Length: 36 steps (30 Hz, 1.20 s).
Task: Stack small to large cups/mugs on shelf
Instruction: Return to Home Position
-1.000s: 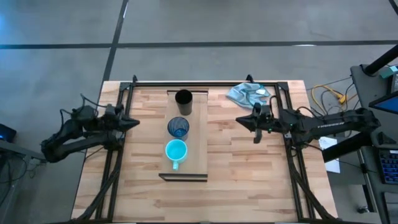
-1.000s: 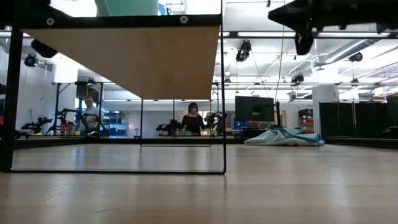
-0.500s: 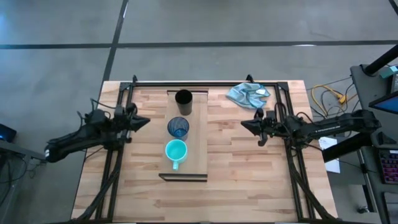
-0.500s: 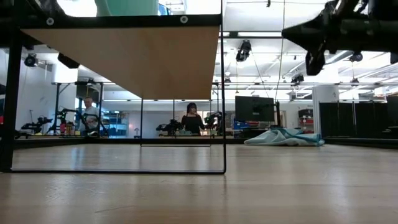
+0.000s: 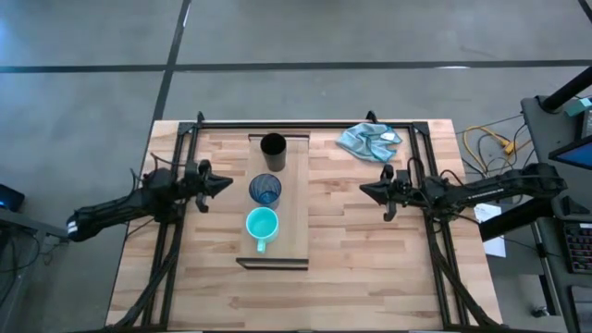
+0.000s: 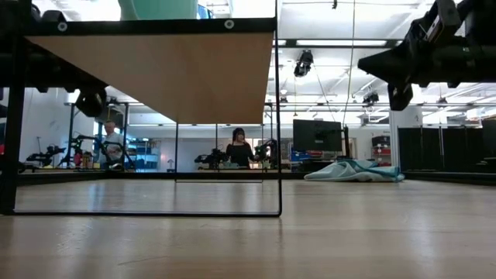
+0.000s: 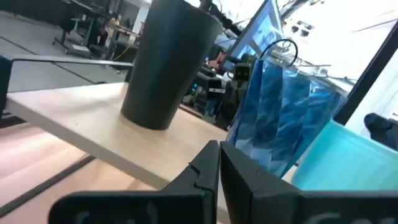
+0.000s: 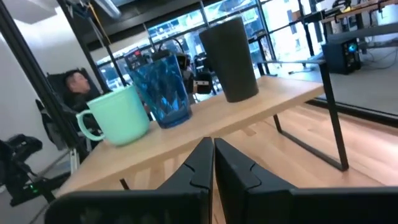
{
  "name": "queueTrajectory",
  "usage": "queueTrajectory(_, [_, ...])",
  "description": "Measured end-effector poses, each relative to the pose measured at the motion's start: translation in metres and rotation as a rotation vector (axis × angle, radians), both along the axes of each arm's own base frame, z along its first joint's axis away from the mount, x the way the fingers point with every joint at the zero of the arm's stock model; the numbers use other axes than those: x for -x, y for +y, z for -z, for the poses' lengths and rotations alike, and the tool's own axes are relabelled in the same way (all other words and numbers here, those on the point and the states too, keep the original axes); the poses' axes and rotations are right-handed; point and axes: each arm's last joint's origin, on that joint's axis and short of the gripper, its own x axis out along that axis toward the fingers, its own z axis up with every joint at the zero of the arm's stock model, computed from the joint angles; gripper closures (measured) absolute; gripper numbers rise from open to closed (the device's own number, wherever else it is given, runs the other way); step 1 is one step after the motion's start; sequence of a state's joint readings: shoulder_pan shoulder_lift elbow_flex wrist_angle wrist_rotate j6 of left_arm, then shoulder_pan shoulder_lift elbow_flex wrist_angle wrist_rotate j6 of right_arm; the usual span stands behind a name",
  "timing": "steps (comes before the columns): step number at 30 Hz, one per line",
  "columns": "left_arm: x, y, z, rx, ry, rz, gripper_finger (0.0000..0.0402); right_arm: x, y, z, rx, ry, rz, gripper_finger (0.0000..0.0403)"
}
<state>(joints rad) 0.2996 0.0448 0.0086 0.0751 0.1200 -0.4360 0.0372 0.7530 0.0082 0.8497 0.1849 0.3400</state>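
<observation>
Cups: turquoise mug (image 5: pixel 262 223), blue cup (image 5: pixel 265 190), black cup (image 5: pixel 273 145) — lined near to far on shelf (image 5: pixel 296 211).
Grippers: left gripper (image 5: pixel 222 182), right gripper (image 5: pixel 364 189) — both pinched together, empty.
To do: stack the cups on the shelf.

you're in a robotics lab, not a home: open hall with bare concrete floor (image 5: pixel 83 102), ceiling lights (image 6: pixel 303 62) on black rigging, a monitor (image 6: pixel 316 133), a person (image 6: pixel 239 147) at far benches, loose yellow cables (image 5: pixel 487 141) beside your slatted table (image 5: pixel 370 250).
</observation>
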Motion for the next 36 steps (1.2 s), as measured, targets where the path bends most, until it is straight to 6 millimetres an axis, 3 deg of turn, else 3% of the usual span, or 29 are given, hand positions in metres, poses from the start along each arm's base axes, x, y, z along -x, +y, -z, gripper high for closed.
queueTrajectory(23, [-0.002, 0.001, 0.008, 0.026, 0.074, -0.003, 0.0402, 0.004, 0.0, 0.043, -0.042, 0.447, -0.002, 0.0394])
queueTrajectory(27, [-0.002, 0.001, 0.008, 0.026, 0.075, -0.002, 0.0402, 0.003, 0.001, 0.037, -0.073, 0.375, -0.045, 0.0394])
queueTrajectory(33, [-0.003, 0.001, 0.008, 0.026, 0.075, -0.001, 0.0402, 0.005, 0.009, 0.006, -0.003, 0.084, -0.312, 0.0394])
queueTrajectory(36, [-0.003, 0.001, 0.008, 0.025, 0.072, -0.001, 0.0402, 0.011, 0.01, -0.002, 0.025, 0.02, -0.372, 0.0394])
